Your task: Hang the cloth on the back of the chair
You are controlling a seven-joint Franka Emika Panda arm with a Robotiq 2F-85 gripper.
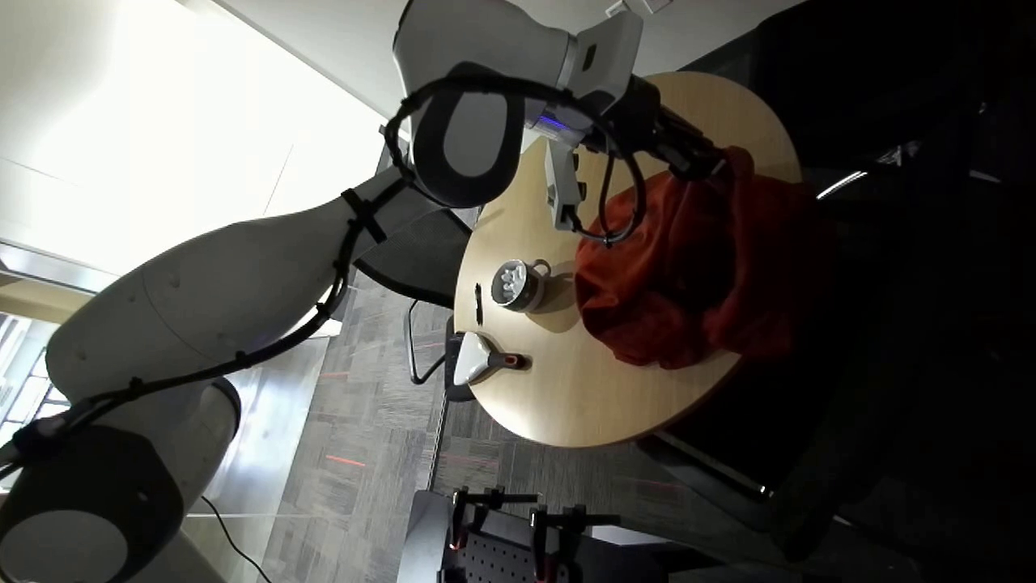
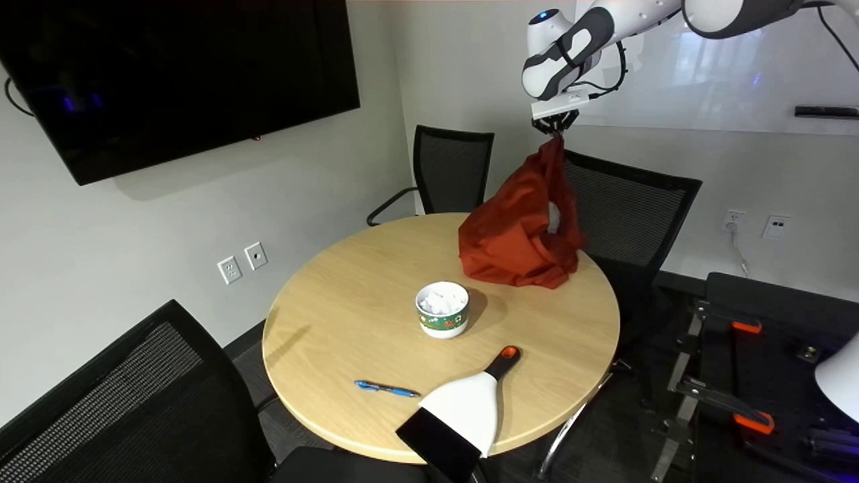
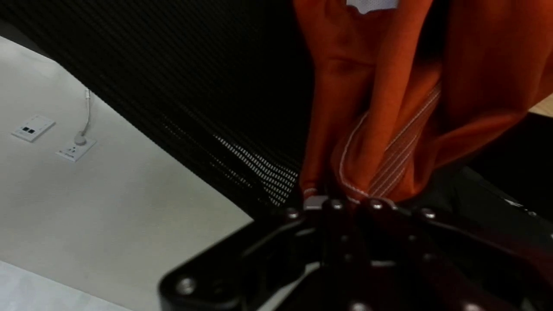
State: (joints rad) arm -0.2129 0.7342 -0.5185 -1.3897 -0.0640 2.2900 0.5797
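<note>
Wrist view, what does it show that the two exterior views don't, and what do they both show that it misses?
Only the wrist view shows the pale stitching on the red-orange cloth, close to the gripper. Only the exterior views show the mug with white contents, the pen and the white-bladed tool. All three share the cloth held in the gripper; the black mesh chair back shows clearly in the wrist view and in an exterior view.

there is one arm (image 2: 570, 57), one gripper (image 2: 556, 133), one red cloth (image 2: 507, 238), one round table (image 2: 349, 302), one mug (image 2: 443, 324), one pen (image 2: 387, 388) and one white tool (image 2: 464, 408) with a dark handle. in an exterior view, three chairs (image 2: 631, 218), one wall screen (image 2: 188, 74) and four wall plates (image 2: 229, 270) show.
</note>
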